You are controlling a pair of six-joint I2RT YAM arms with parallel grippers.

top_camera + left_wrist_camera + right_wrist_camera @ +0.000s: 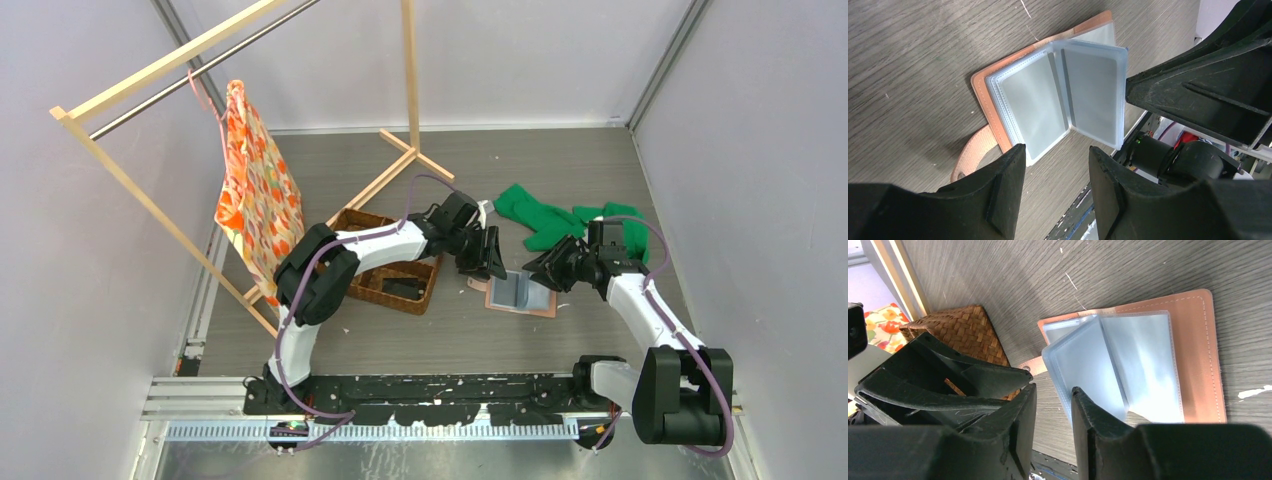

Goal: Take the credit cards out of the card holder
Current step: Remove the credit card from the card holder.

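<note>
Mid-desk, card holder (520, 293) open, sleeves (1033, 100) seemingly empty. Left gripper (1055, 170) parted, holding nothing. Right gripper (1054, 405) narrowly parted; hold unclear.

The left arm (380, 240) and the right arm (640, 300) share white link shells between bulky black joint housings, each trailed by a thin purple cable (285, 335). The left end effector (1057, 152) and right end effector (1053, 391) have matte black, angular, ribbed plastic fingers (1003, 190).
</note>
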